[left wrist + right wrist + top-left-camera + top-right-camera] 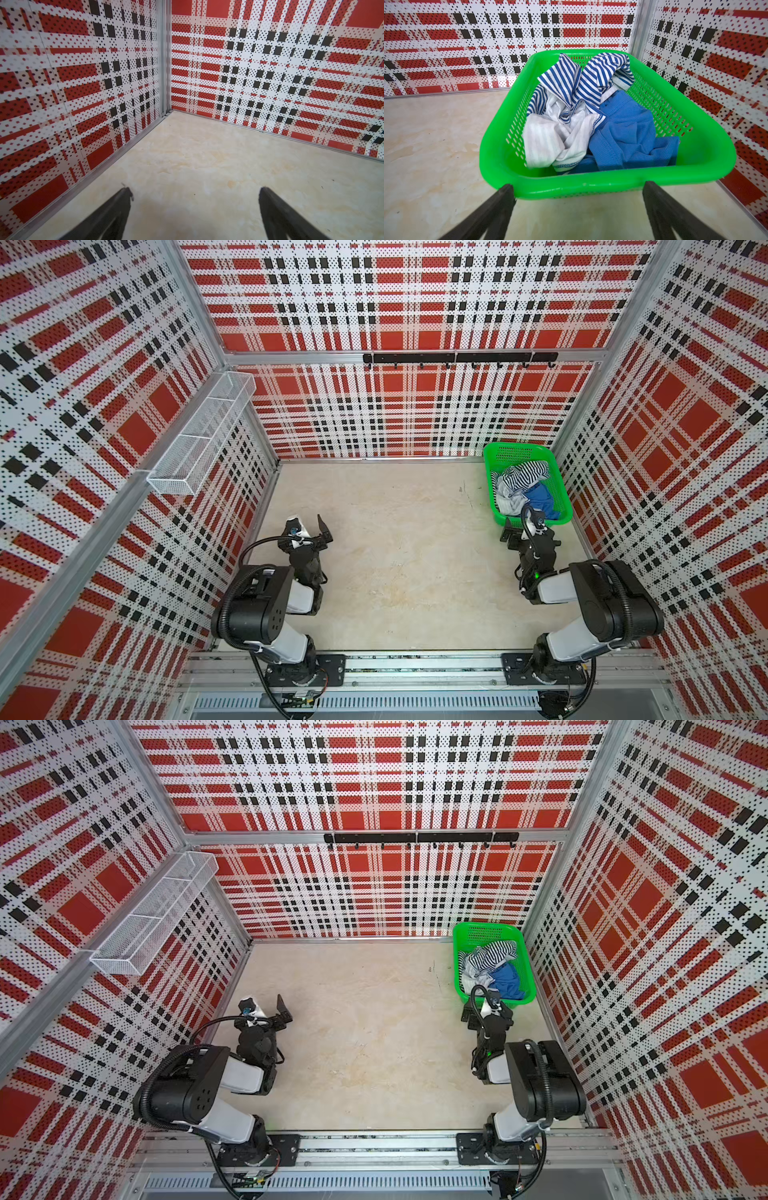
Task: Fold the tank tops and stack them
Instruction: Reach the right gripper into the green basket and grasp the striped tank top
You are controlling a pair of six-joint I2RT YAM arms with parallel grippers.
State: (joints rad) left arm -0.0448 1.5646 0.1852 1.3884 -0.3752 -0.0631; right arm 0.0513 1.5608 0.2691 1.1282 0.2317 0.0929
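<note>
Both tank tops lie crumpled together in a green mesh basket (517, 445) (486, 925) (571, 188) at the back right of the table. The striped tank top (521, 475) (492, 953) (583, 83) lies on the basket's far and left side, partly turned to its white inside. The plain blue tank top (540, 497) (508, 979) (627, 133) fills the near right side. My right gripper (523, 524) (482, 1006) (577, 186) stands open just before the basket's near rim, holding nothing. My left gripper (306, 522) (264, 1003) (195, 190) hangs open and empty over bare table at the left.
The beige table (395, 551) is walled on three sides by red plaid panels. A white wire shelf (199, 435) juts from the left wall above the table. On the back wall runs a black hook rail (459, 357). The basket sits close to the right wall.
</note>
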